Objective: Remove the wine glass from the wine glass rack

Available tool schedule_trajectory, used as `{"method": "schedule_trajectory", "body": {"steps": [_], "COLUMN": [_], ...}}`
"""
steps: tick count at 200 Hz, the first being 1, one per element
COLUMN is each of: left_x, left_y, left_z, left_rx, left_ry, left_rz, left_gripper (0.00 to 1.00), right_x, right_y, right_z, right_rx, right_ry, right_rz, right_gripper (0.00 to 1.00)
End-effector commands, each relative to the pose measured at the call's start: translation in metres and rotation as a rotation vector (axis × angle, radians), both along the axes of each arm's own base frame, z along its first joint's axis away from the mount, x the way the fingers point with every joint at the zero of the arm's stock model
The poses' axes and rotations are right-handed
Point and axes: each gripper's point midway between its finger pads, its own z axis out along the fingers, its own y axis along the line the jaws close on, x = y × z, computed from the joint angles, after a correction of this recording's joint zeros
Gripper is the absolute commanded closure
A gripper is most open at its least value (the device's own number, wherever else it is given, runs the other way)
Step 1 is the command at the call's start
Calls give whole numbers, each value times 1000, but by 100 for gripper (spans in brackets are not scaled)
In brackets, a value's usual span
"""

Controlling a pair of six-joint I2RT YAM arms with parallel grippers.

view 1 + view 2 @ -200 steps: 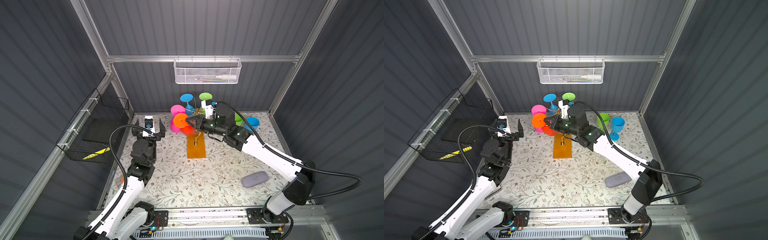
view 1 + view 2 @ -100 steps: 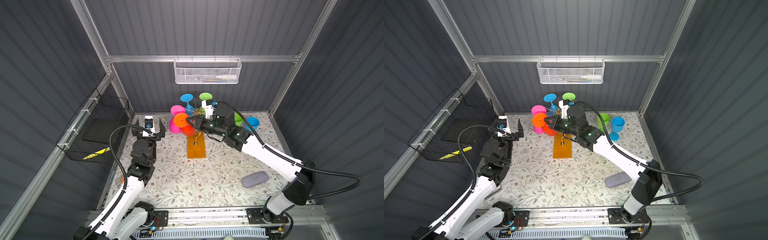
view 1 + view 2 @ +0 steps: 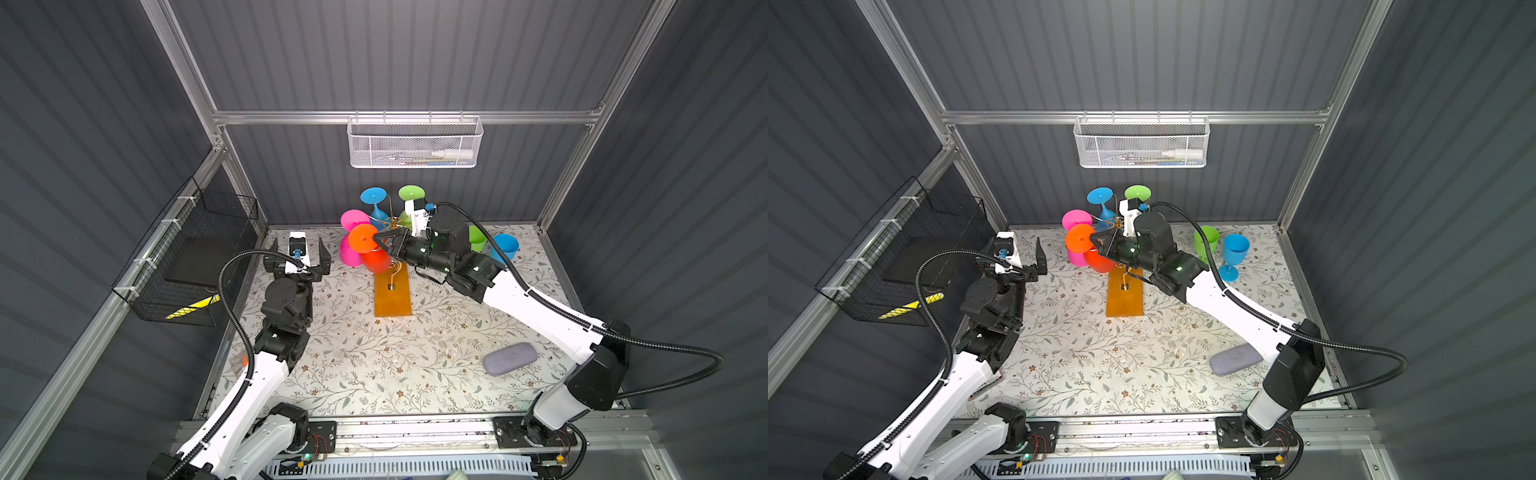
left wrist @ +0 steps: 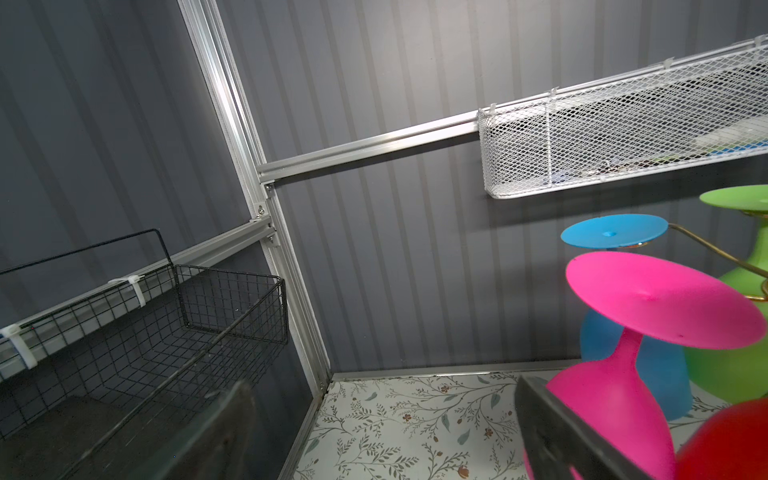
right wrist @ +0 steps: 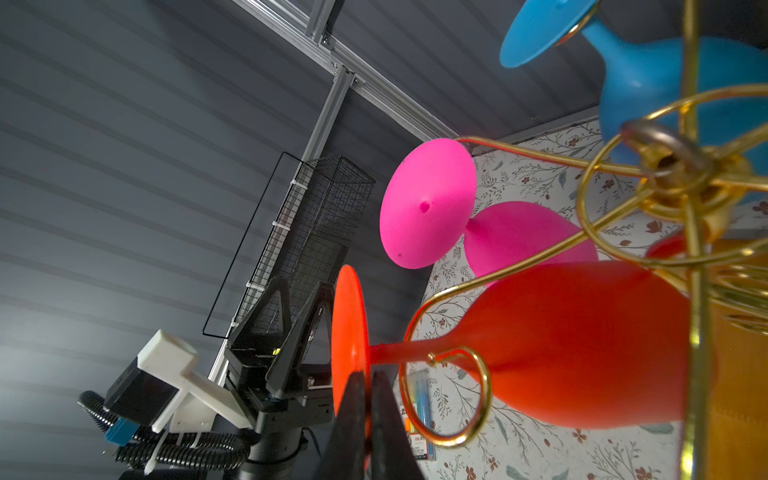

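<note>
1. The orange wine glass (image 5: 582,345) hangs tilted on the wine glass rack (image 3: 392,297), its stem lying in one curled gold arm.
2. The right gripper (image 5: 368,386) is closed on the rim of that glass's round foot (a thin pinch at the very edge).
3. A pink glass (image 3: 350,254) hangs just beside it on another arm.
4. The rack's amber base stands on the flowered surface (image 3: 374,374). An upright green glass (image 3: 1205,239) and an upright blue glass (image 3: 1235,249) stand to its right.
5. The left gripper (image 3: 298,254) is wide open and holds nothing, left of the rack and apart from it.
</note>
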Motion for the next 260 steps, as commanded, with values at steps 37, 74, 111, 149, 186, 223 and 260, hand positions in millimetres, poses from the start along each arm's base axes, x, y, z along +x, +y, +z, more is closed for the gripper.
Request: {"method": "schedule_trajectory", "body": {"steps": [37, 74, 111, 149, 186, 223, 260], "left_x": [-3, -2, -2, -2, -3, -3, -4], "left_y": [3, 3, 3, 3, 3, 3, 4], "left_z": [-1, -1, -1, -1, 0, 0, 0], "left_rx": [-19, -21, -21, -22, -21, -22, -21], "left_ry": [-3, -4, -4, -3, -5, -5, -7], "left_rz": [5, 3, 3, 4, 3, 4, 5], "left_gripper": [0, 0, 1, 1, 1, 1, 0], "right_x": [14, 16, 19, 22, 22, 20, 20], "right_y": [-21, -27, -29, -34, -35, -38, -44], "right_z": [11, 11, 14, 14, 18, 24, 27], "right_rx": [16, 25, 40, 58, 72, 93, 114], "right_ry": [-45, -43, -42, -35, -35, -36, -30], "right_rz": [-94, -115, -119, -132, -131, -131, -151], "right_gripper": [100, 100, 100, 100, 100, 100, 100]}}
